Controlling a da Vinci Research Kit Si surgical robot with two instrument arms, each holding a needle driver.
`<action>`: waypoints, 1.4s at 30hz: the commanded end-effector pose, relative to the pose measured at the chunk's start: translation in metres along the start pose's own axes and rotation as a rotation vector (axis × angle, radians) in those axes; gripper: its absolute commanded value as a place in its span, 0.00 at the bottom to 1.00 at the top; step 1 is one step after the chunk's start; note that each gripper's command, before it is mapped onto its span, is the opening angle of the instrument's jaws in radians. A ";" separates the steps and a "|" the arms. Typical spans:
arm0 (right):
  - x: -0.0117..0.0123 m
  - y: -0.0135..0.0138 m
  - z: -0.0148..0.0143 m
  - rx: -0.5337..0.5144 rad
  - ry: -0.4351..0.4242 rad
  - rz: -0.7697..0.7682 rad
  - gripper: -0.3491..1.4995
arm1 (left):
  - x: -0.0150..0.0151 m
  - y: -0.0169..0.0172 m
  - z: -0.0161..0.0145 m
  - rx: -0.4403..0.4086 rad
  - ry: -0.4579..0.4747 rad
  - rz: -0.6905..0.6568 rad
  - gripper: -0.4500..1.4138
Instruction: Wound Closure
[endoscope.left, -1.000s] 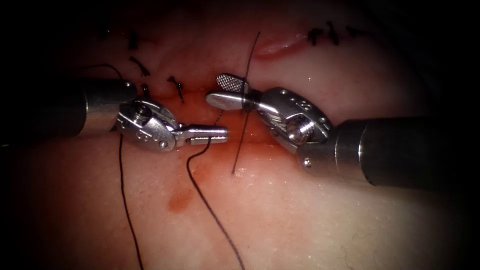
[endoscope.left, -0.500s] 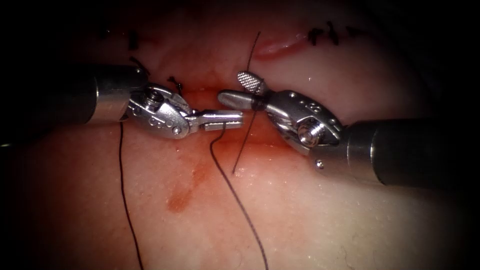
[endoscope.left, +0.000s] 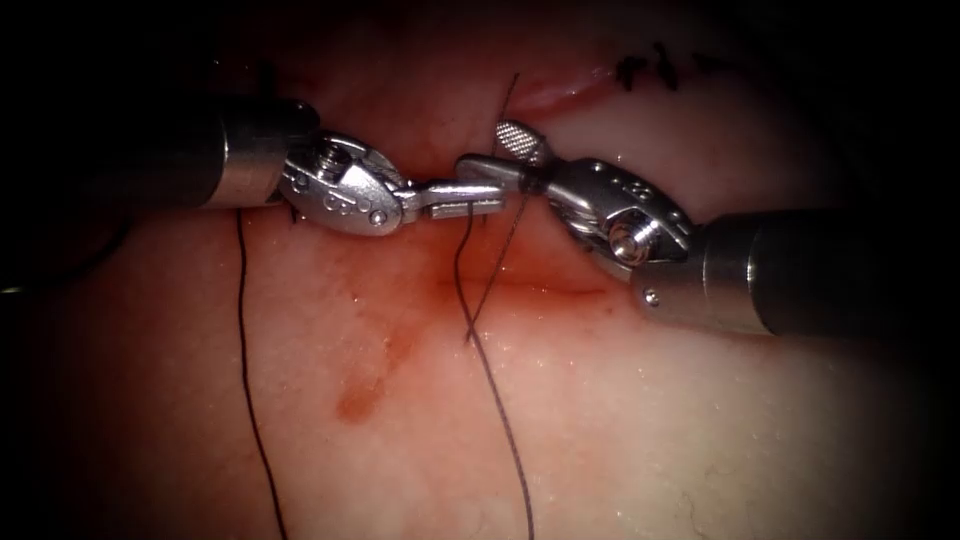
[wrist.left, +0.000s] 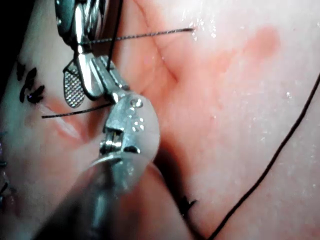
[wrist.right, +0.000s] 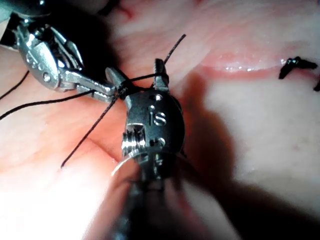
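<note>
While the thread (endoscope.left: 497, 400) trails loose down the tissue (endoscope.left: 650, 430) towards the near edge, its upper end is pinched in your left gripper (endoscope.left: 490, 200), closed tight on it just below the cut (endoscope.left: 555, 92). That looks like a hold meant to keep this end from slipping. A second, straighter strand (endoscope.left: 490, 280) rises from a point in the tissue below the cut, crosses the loose one and runs up to the jaws of your right gripper (endoscope.left: 482, 147). Those jaws stand apart and clamp nothing; the strand is merely looped around their base, which I judge leaves it free to slide. Where the needle is, I cannot tell.

Your left arm reaches in level from the left, wrist straight and tip pointing right. Your right arm comes in from the right and a little lower, wrist angled up so its tip nearly meets the left one. Red fluid (endoscope.left: 360, 400) stains the tissue beneath them, and finished stitches (endoscope.left: 645, 72) sit further right along the cut.
</note>
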 end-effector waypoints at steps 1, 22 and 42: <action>0.0002 -0.0003 0.0010 -0.008 0.004 0.006 0.60 | -0.0006 -0.0004 0.0008 0.002 0.000 0.001 0.00; -0.0023 0.0016 0.0029 -0.012 -0.080 0.085 0.58 | -0.0021 -0.0011 0.0011 0.007 -0.005 -0.006 0.00; -0.0034 0.0023 0.0028 -0.091 -0.145 0.101 0.63 | -0.0026 -0.0009 0.0014 -0.001 -0.008 -0.015 0.00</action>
